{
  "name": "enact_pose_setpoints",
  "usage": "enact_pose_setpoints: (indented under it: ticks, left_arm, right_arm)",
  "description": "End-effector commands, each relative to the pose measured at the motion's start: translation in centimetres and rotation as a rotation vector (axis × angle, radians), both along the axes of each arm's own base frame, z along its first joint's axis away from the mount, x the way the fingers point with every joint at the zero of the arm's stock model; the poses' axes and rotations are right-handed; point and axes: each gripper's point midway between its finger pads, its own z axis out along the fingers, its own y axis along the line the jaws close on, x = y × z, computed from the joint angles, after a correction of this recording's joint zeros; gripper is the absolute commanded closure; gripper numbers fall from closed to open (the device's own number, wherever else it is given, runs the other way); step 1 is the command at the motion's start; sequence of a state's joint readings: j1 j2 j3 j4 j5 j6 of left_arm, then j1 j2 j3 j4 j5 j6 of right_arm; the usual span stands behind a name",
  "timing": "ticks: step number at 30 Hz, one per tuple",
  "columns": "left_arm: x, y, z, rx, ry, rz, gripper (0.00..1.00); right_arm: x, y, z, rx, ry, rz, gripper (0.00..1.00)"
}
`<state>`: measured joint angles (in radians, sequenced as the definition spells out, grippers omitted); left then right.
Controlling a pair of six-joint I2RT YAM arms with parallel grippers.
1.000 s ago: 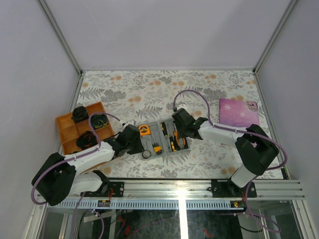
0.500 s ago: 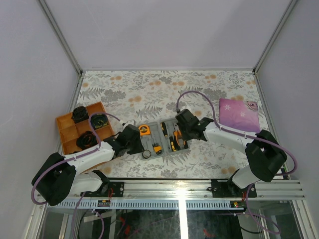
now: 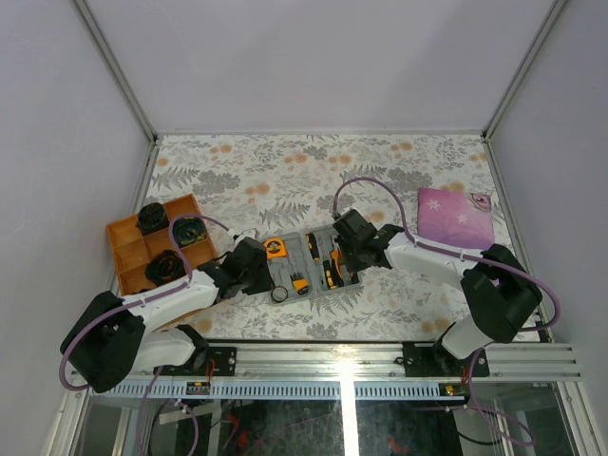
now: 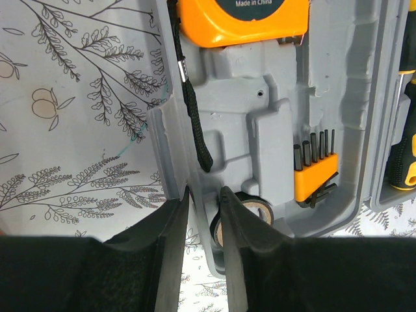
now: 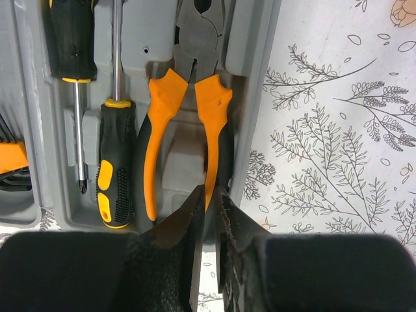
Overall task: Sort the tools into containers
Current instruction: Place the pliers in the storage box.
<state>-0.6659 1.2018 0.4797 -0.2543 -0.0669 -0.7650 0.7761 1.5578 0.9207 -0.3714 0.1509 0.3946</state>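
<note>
The grey tool case (image 3: pixel 313 277) lies open at the table's near middle. Its left half (image 4: pixel 286 97) holds the orange tape measure (image 4: pixel 240 19), the black-and-orange bit set (image 4: pixel 315 172) and the black tape ring (image 4: pixel 259 209). Its right half (image 5: pixel 149 26) holds the black-and-yellow screwdriver (image 5: pixel 116 162), a second screwdriver (image 5: pixel 71 39) and the orange-and-black pliers (image 5: pixel 185 97). My left gripper (image 4: pixel 203 195) is part open astride the case's left rim near the tape ring. My right gripper (image 5: pixel 209 192) is nearly shut just over the end of the pliers' right handle, which lies in its recess.
An orange divided tray (image 3: pixel 123 249) with black items stands at the left, close to my left arm. A purple star-patterned cloth (image 3: pixel 456 214) lies at the right. The floral table cover extends behind the case.
My right arm shifted slightly right, then back and a little nearer over the case's right half. My left arm and the case have not moved.
</note>
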Motion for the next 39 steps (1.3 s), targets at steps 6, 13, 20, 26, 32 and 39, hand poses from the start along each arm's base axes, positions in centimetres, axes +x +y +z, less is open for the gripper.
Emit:
enact_pose_setpoints:
  ticks: [6,13,20,26,32,39]
  left_arm:
    - [0.4,-0.1,0.3,-0.002,-0.016,-0.014,0.76]
    - [0.4,-0.3,0.2,-0.005,-0.016,-0.023,0.76]
    - [0.5,-0.7,0.3,-0.014,-0.014,-0.036,0.76]
    - [0.5,-1.0,0.3,-0.019,-0.013,-0.052,0.77]
    - [0.4,-0.9,0.2,-0.017,-0.011,-0.057,0.77]
    - [0.4,-0.5,0.1,-0.005,-0.014,-0.038,0.77]
  right_arm:
    - [0.4,0.0,-0.8,-0.049,0.026,0.014,0.85]
    - [-0.8,-0.6,-2.4,-0.11,0.116,0.03,0.85]
    - [-2.4,-1.1,-4.4,-0.147,0.216,0.045,0.89]
    - [-4.1,-1.8,-7.2,-0.19,0.314,0.053,0.95]
    - [-4.6,-2.3,-8.2,-0.213,0.334,0.049,0.97]
    - [-0.2,-0.7,-1.2,-0.07,0.041,0.02,0.86]
